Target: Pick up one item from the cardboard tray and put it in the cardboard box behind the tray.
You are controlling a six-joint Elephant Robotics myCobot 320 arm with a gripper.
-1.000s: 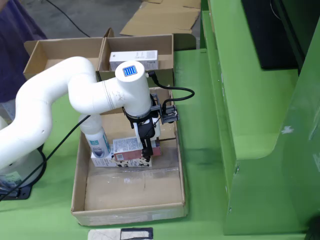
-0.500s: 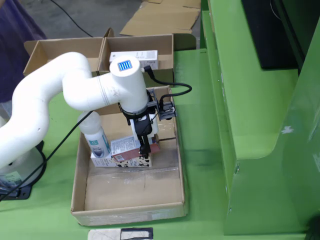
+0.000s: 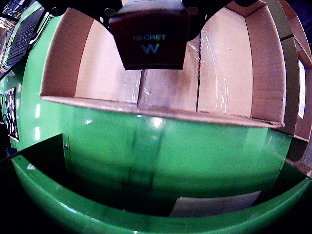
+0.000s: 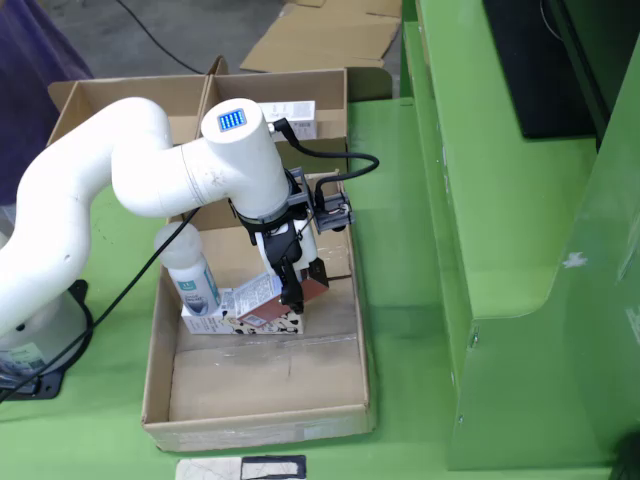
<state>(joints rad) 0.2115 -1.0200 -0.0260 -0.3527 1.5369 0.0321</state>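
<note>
Surface: lying under everything, one green table (image 4: 400, 200), with a green raised ledge (image 4: 490, 200) running along the right in the fixed view and grey floor showing at the far edge.
Arm: one white arm (image 4: 110, 200) reaching in from the left of the fixed view, bending down over the tray, a black cable looping off its wrist.
Cardboard tray: one cardboard tray (image 4: 150, 400) sitting near the middle of the table, its near half showing bare taped floor; appearing in the wrist view as one open tray (image 3: 263, 63) with a low near wall.
Items in the tray: counting three in the fixed view, all crowding the far half: one white bottle (image 4: 188, 272) standing upright at the left, one flat patterned box (image 4: 250, 322) lying just right of its base, one dark red carton (image 4: 262, 290) tilting above that box.
Gripper: one black gripper (image 4: 288, 285) closing narrow on the dark red carton, holding it; in the wrist view the carton (image 3: 148, 36) filling the top centre between the jaws, white lettering facing the camera, tray floor showing beneath it.
Cardboard boxes behind: counting two open boxes side by side at the far side, the left box (image 4: 70, 110) showing nothing inside, the cardboard box (image 4: 335, 100) on the right holding one white package (image 4: 300, 115), partly hidden by the arm.
Other things: one flattened cardboard sheet (image 4: 320, 40) lying on the floor far off; one dark-printed card (image 4: 240, 468) lying on the table just near the tray.
</note>
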